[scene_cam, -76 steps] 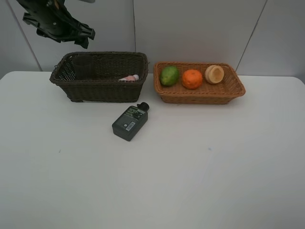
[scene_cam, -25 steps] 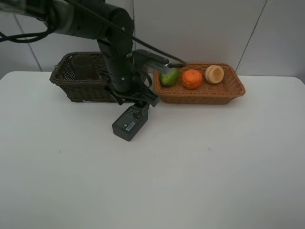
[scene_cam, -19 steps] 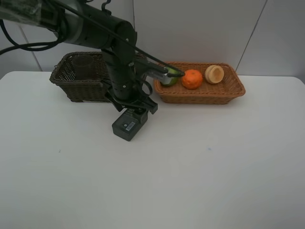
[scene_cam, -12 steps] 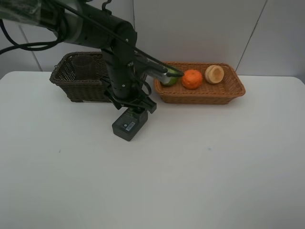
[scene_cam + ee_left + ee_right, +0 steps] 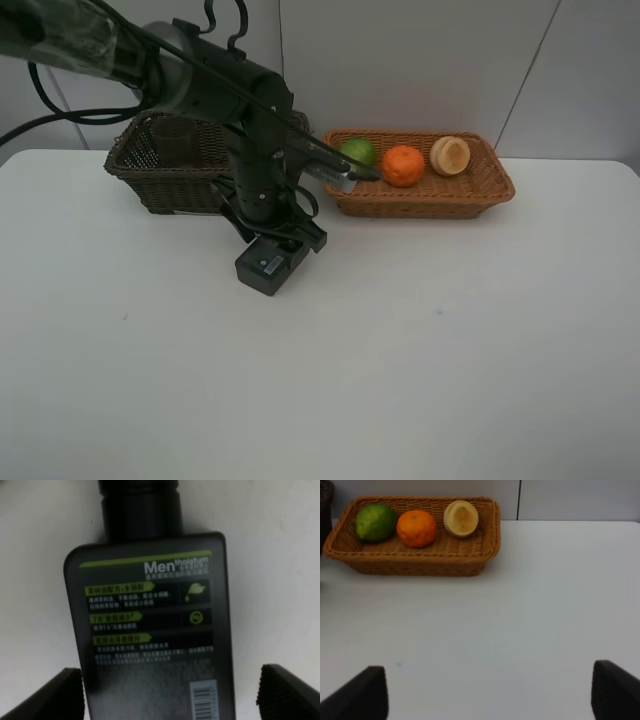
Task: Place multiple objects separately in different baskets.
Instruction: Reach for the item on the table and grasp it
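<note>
The flat dark-green bottle with a black cap lies on the white table in front of the dark brown basket. My left gripper is down over its body. In the left wrist view the bottle fills the frame, and the left gripper is open with one finger on each side of the body. The orange-tan basket holds a green fruit, an orange and a peach-coloured fruit. The right gripper is open over bare table, short of that basket.
My left arm crosses in front of the dark basket's right end and hides part of its inside. The two baskets stand side by side at the back, close to the wall. White table spreads toward the front and right.
The left arm has sunk lower over the bottle, and its fingers now sit on either side of the bottle's body. The bottle and the fruit have not moved.
</note>
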### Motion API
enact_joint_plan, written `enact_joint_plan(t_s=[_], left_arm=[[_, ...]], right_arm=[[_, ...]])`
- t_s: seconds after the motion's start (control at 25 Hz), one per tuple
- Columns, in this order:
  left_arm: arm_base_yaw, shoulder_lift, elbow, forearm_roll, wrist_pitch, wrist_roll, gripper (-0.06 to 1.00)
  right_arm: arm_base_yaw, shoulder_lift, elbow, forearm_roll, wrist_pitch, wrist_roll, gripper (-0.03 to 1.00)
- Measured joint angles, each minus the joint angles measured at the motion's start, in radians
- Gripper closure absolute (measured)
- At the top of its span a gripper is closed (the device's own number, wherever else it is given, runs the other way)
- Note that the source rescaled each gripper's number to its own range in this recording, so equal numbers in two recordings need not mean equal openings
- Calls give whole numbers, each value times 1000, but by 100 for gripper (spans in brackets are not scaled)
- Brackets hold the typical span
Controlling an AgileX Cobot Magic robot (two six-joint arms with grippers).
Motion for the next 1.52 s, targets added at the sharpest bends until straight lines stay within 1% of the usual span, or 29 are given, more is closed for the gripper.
enact_joint_plan(t_s=[0.44, 0.56, 0.68, 0.84, 1.12, 1.52], left_arm=[[0, 0, 0, 1, 1, 0, 34], [0, 0, 0, 34, 23, -7, 34], [0, 0, 0, 60, 27, -35, 34], [0, 0, 0, 57, 26, -46, 34], [0, 0, 0, 18, 16, -47, 34], [0, 0, 0, 15, 15, -47, 34]], right_arm=[[0, 0, 0, 0, 0, 0, 15], [0, 0, 0, 0, 0, 0, 15], [0, 0, 0, 0, 0, 0, 15], [0, 0, 0, 0, 0, 0, 15], [0, 0, 0, 0, 0, 0, 15], [0, 0, 0, 0, 0, 0, 15]])
